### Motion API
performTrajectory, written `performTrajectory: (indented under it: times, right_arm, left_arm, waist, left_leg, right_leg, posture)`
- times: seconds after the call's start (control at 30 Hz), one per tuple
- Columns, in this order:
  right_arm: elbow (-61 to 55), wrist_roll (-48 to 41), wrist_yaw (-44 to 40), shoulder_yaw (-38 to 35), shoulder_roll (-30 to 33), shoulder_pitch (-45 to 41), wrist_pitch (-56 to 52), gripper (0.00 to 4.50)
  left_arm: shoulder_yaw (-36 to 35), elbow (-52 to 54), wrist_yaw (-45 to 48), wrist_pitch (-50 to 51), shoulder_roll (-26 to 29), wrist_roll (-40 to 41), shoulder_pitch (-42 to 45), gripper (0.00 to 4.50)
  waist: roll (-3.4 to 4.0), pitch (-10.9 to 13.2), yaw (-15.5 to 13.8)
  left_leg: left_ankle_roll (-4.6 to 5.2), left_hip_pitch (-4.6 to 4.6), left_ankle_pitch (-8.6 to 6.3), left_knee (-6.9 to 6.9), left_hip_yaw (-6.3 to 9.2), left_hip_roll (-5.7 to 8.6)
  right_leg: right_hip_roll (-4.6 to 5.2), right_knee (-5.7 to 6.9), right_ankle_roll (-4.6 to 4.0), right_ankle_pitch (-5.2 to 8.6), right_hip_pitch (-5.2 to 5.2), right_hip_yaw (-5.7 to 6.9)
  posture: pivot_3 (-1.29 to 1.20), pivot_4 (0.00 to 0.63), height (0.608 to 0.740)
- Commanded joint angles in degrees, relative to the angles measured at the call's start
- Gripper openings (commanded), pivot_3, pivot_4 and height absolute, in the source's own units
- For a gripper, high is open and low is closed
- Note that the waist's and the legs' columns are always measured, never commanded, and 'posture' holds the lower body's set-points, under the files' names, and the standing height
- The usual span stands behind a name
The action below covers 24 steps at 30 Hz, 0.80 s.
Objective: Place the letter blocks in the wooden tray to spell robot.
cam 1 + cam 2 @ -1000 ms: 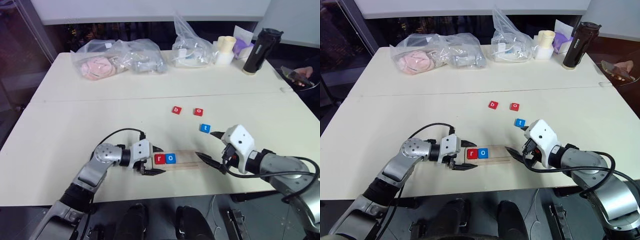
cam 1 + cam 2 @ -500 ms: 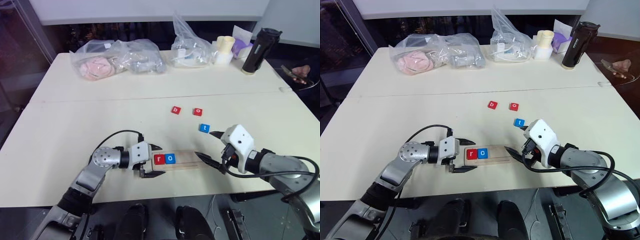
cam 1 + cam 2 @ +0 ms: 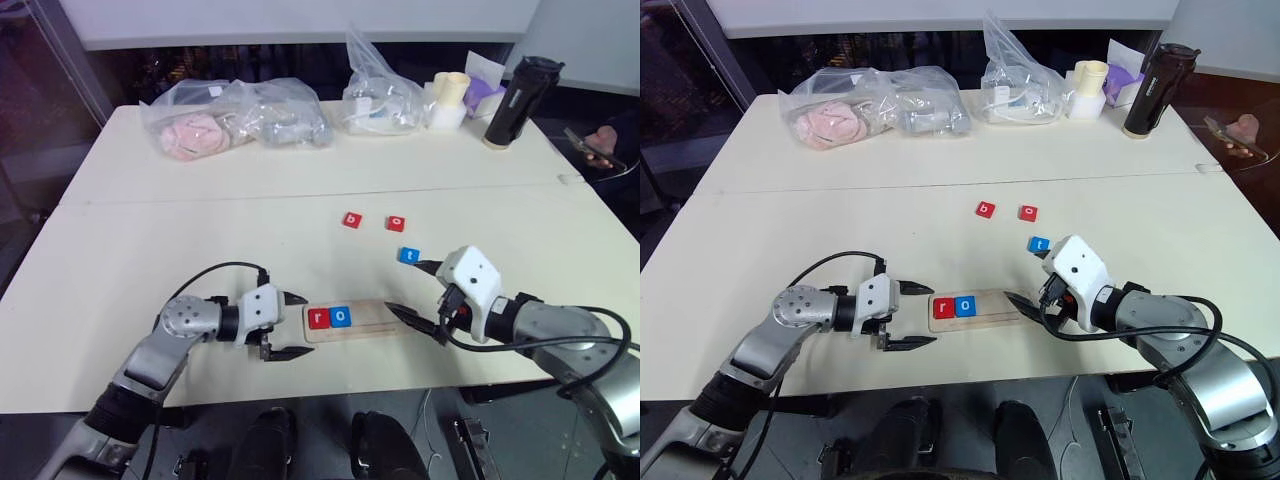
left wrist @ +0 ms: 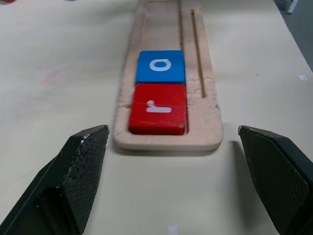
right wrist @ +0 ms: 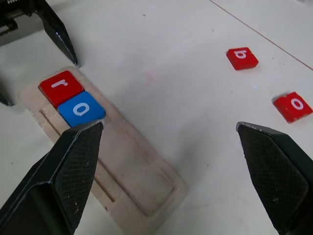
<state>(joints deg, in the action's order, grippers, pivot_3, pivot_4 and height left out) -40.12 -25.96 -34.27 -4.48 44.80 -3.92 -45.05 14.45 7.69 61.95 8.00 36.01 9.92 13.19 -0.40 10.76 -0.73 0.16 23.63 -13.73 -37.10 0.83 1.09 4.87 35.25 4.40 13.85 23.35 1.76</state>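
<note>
The wooden tray (image 3: 375, 319) lies near the table's front edge. Its left end holds a red r block (image 3: 318, 318) with a blue o block (image 3: 341, 317) touching it on the right. Beyond the tray, a red b block (image 3: 352, 220), a red o block (image 3: 397, 223) and a blue t block (image 3: 409, 255) lie loose on the table. My left gripper (image 3: 300, 324) is open and empty, just left of the tray's left end. At the tray's right end my right gripper (image 3: 402, 285) hovers open and empty, close to the t block.
Several clear plastic bags (image 3: 235, 120) line the table's far side, along with a cream cup (image 3: 451, 98) and a black bottle (image 3: 520, 100). A person's hand holding a phone (image 3: 598, 150) is at the far right edge.
My left gripper has drawn back to the left, off the tray's end, with its jaws apart. The right gripper and the blocks stay where they were.
</note>
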Motion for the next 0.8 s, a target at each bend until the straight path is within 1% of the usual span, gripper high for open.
performTrajectory:
  times: [0.03, 0.1, 0.2, 0.27, 0.33, 0.43, 0.53, 0.57, 0.63, 0.67, 0.7, 0.8]
  right_arm:
    - [0.1, -0.5, -0.3, -0.1, -0.7, -2.7, 1.0, 4.5]
    - [1.4, -1.7, 0.3, 0.4, -2.3, -6.2, -0.2, 4.5]
    - [5.0, 0.0, 2.1, 3.0, -4.6, -11.5, -1.1, 4.5]
    - [9.2, 2.7, 4.8, 5.9, -6.8, -16.2, -2.1, 4.5]
    - [13.6, 4.3, 8.6, 7.6, -10.6, -21.1, -5.0, 4.5]
    - [17.4, 5.8, 11.6, 9.5, -15.3, -26.3, -6.7, 4.5]
    - [24.9, 8.6, 19.5, 8.7, -22.5, -32.2, -11.2, 4.5]
    - [27.2, 9.5, 21.8, 8.3, -24.5, -33.8, -12.5, 4.5]
    - [32.3, 10.2, 24.9, 7.3, -28.9, -37.7, -14.1, 4.5]
    - [33.9, 10.5, 25.7, 6.9, -30.0, -38.9, -14.4, 4.5]
    - [36.9, 10.7, 28.3, 5.3, -33.0, -41.1, -15.8, 4.5]
    - [42.0, 11.5, 33.1, 2.2, -38.1, -44.8, -18.2, 4.5]
  left_arm:
    - [-3.2, 4.1, 1.1, 1.2, 2.7, 2.4, -1.3, 4.45]
    - [-5.6, 5.8, 2.9, 1.5, 5.7, 4.3, -2.8, 4.45]
    - [-8.7, 7.3, 4.6, 2.9, 9.4, 6.6, -4.3, 4.45]
    - [-11.0, 7.0, 5.5, 3.2, 11.8, 7.7, -4.9, 4.45]
    - [-12.9, 6.7, 6.6, 4.3, 13.6, 9.3, -5.3, 4.45]
    - [-15.1, 6.4, 6.3, 6.0, 13.9, 11.4, -5.1, 4.45]
    - [-16.8, 7.4, 5.6, 8.6, 13.6, 13.8, -5.6, 4.45]
    - [-17.2, 7.8, 5.4, 9.3, 13.5, 14.4, -5.7, 4.45]
    - [-17.6, 8.2, 5.3, 8.7, 13.3, 14.5, -6.8, 4.45]
    - [-17.5, 8.3, 5.2, 8.6, 13.2, 14.4, -7.2, 4.45]
    - [-17.3, 7.8, 5.1, 7.4, 13.1, 13.6, -7.8, 4.45]
    - [-16.7, 7.4, 4.7, 6.0, 12.7, 12.5, -8.5, 4.45]
  waist:
    - [0.01, 0.0, 0.2]
    - [0.03, 0.0, 0.2]
    - [0.03, 0.0, 0.4]
    - [0.02, 0.1, 0.4]
    - [0.01, 0.1, 0.3]
    - [0.04, 0.1, 0.3]
    - [0.01, 0.0, 0.2]
    - [0.01, 0.0, 0.3]
    - [0.01, 0.0, 0.6]
    - [0.01, 0.0, 0.7]
    - [0.01, 0.0, 0.8]
    - [0.02, 0.0, 1.4]
  left_leg:
    - [0.0, 0.0, 0.0, 0.02, -0.01, 0.0]
    - [0.0, 0.01, 0.0, 0.07, -0.01, -0.01]
    - [0.0, 0.02, 0.0, 0.09, -0.01, -0.04]
    - [-0.01, 0.02, 0.0, 0.07, -0.01, -0.04]
    - [-0.01, 0.02, 0.0, 0.07, -0.02, -0.01]
    - [-0.01, 0.19, 0.0, 0.07, -0.15, -0.01]
    - [-0.01, 0.75, 0.01, 0.03, -0.2, 0.01]
    - [-0.03, 0.9, 0.04, 0.01, -0.26, 0.04]
    - [-0.05, 0.9, 0.05, 0.01, -0.33, 0.06]
    - [-0.07, 0.89, 0.06, 0.01, -0.36, 0.07]
    - [-0.08, 0.87, 0.07, 0.02, -0.36, 0.07]
    - [-0.13, 0.81, 0.11, 0.03, -0.35, 0.05]
  right_leg:
    - [0.0, 0.0, 0.0, 0.0, 0.03, -0.01]
    - [-0.01, 0.01, 0.0, 0.0, 0.07, -0.01]
    - [-0.02, 0.05, -0.03, -0.01, 0.13, -0.01]
    - [-0.01, 0.07, -0.05, -0.01, 0.14, -0.01]
    - [0.06, 0.05, -0.07, -0.02, 0.16, -0.01]
    - [0.16, 0.05, -0.09, -0.04, 0.35, -0.01]
    - [0.16, 0.21, -0.07, -0.07, 0.95, -0.02]
    - [0.18, 0.33, 0.08, -0.16, 1.15, -0.04]
    - [0.2, 0.57, 0.1, -0.18, 1.23, -0.06]
    - [0.19, 0.65, 0.1, -0.18, 1.28, -0.07]
    - [0.19, 0.73, 0.1, -0.18, 1.3, -0.07]
    - [0.15, 0.89, 0.09, -0.17, 1.31, -0.06]
  posture:
    - [0.0, 0.15, 0.74]
    - [0.0, 0.15, 0.74]
    - [0.0, 0.15, 0.74]
    - [0.0, 0.15, 0.74]
    - [0.0, 0.15, 0.74]
    - [0.0, 0.15, 0.74]
    - [0.0, 0.15, 0.74]
    - [0.0, 0.15, 0.74]
    - [0.0, 0.15, 0.74]
    - [0.0, 0.15, 0.74]
    - [0.0, 0.15, 0.74]
    - [0.0, 0.15, 0.74]
